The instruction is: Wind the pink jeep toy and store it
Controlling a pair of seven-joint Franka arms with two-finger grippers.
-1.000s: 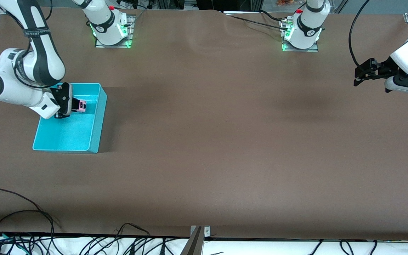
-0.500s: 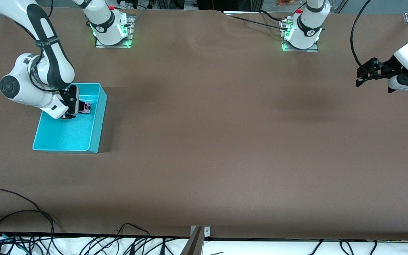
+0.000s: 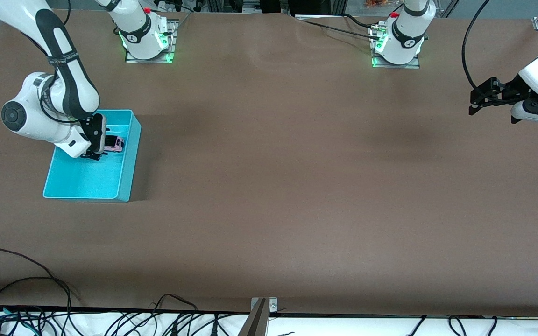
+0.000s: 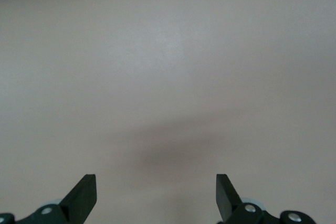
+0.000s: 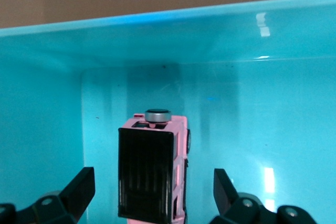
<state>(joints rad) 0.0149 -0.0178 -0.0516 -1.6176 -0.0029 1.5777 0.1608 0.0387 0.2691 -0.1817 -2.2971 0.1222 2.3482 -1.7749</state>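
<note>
The pink jeep toy (image 3: 116, 143), with its black roof panel, sits inside the cyan bin (image 3: 128, 158) near the wall toward the left arm's end. In the right wrist view the jeep (image 5: 152, 177) lies between the two fingers with a gap on each side. My right gripper (image 3: 105, 143) is down in the bin, open around the jeep and not gripping it; it also shows in its own wrist view (image 5: 153, 183). My left gripper (image 3: 473, 100) is open and empty over bare table at the left arm's end, and shows in the left wrist view (image 4: 156, 183).
The brown table cover (image 3: 287, 177) stretches between the bin and the left arm. Both arm bases (image 3: 147, 37) stand along the edge farthest from the front camera. Loose cables (image 3: 26, 289) lie at the edge nearest the front camera.
My right gripper has moved the jeep across the bin toward the wall at the left arm's end and lower. The left gripper has shifted only slightly.
</note>
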